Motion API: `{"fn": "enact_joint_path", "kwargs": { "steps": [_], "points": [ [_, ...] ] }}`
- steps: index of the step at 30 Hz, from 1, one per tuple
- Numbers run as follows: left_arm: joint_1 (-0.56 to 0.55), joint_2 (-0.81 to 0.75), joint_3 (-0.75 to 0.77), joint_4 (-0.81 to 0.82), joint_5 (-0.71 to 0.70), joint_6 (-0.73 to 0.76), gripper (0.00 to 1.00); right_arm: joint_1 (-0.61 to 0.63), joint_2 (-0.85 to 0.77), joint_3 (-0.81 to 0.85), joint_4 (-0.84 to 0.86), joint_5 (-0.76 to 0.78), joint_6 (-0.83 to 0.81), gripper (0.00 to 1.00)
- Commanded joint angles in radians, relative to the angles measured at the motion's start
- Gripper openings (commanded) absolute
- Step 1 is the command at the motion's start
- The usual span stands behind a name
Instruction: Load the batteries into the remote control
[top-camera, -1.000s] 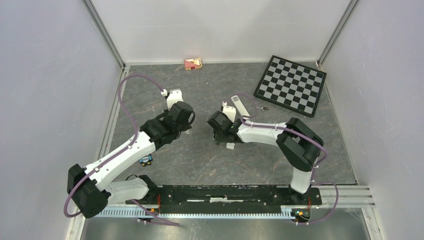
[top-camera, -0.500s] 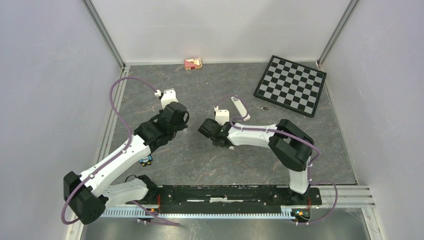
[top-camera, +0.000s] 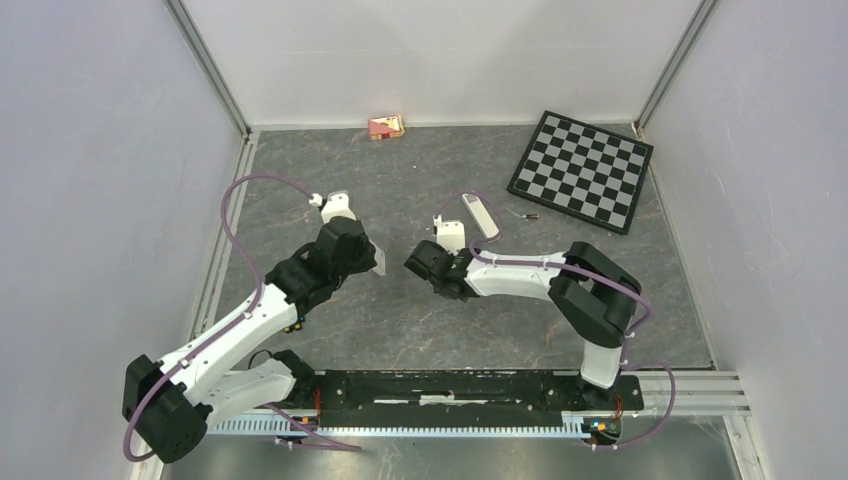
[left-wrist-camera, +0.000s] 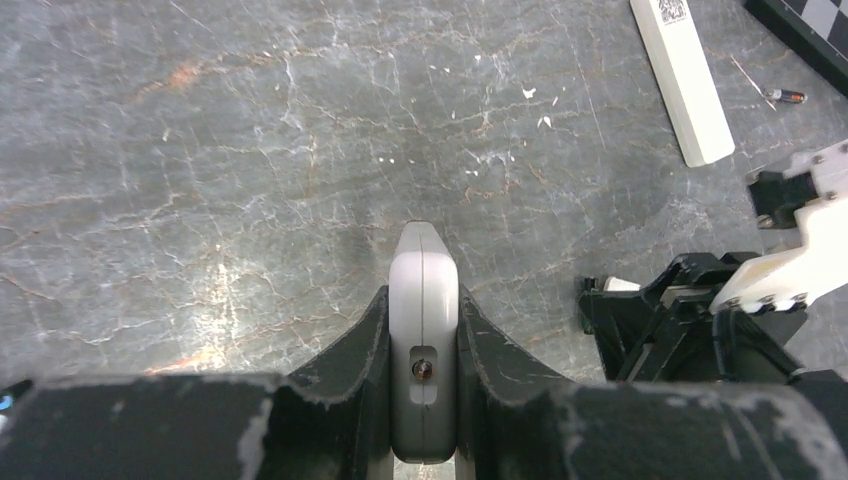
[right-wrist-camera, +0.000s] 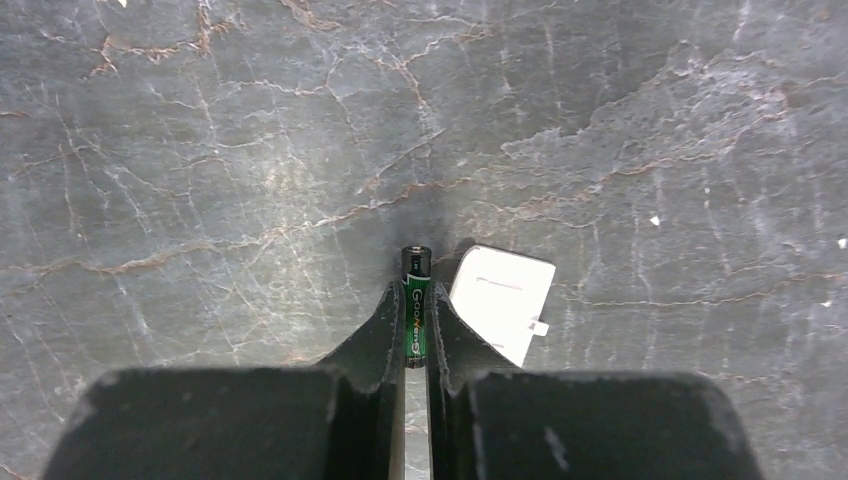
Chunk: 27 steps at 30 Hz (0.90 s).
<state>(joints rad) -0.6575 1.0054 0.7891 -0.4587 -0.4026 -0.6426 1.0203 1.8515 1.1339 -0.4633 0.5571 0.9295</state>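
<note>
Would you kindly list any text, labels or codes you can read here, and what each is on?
Battery in the right hand: pale lettering on green label, too blurred to read.
Long white device: QR code, no readable words.
Red box: print too small to read.

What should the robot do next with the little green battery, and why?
Probably ease the right end effector, shut on the slim green-and-black battery, across toward the pale grey plastic remote control clamped in the left end effector. The top view shows a gap between the two, so the battery has not reached the remote yet.
</note>
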Motion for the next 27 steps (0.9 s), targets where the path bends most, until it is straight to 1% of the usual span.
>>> {"fn": "enact_joint_path", "kwargs": {
  "steps": [1, 8, 12, 15, 18, 19, 24, 27],
  "points": [
    [0.015, -0.050, -0.074, 0.190, 0.101, -0.055, 0.02, -0.010, -0.093, -0.024, 0.011, 0.041, -0.051, 0.05],
    [0.018, -0.102, -0.176, 0.332, 0.145, -0.092, 0.02, -0.033, -0.233, -0.068, 0.051, 0.028, -0.084, 0.06],
    [0.032, -0.135, -0.232, 0.454, 0.229, -0.141, 0.02, -0.050, -0.345, -0.085, 0.092, 0.010, -0.099, 0.06],
    [0.049, -0.138, -0.254, 0.547, 0.304, -0.205, 0.02, -0.053, -0.428, -0.085, 0.125, -0.001, -0.102, 0.07],
    [0.056, -0.138, -0.284, 0.679, 0.391, -0.291, 0.02, -0.053, -0.510, -0.095, 0.173, -0.009, -0.107, 0.07],
    [0.058, -0.137, -0.295, 0.727, 0.399, -0.325, 0.02, -0.053, -0.532, -0.097, 0.186, -0.011, -0.107, 0.08],
    [0.057, -0.111, -0.337, 0.929, 0.499, -0.488, 0.02, -0.054, -0.598, -0.102, 0.273, -0.030, -0.137, 0.08],
    [0.057, -0.090, -0.364, 1.037, 0.527, -0.579, 0.02, -0.055, -0.604, -0.083, 0.294, -0.029, -0.163, 0.08]
  ]
}}
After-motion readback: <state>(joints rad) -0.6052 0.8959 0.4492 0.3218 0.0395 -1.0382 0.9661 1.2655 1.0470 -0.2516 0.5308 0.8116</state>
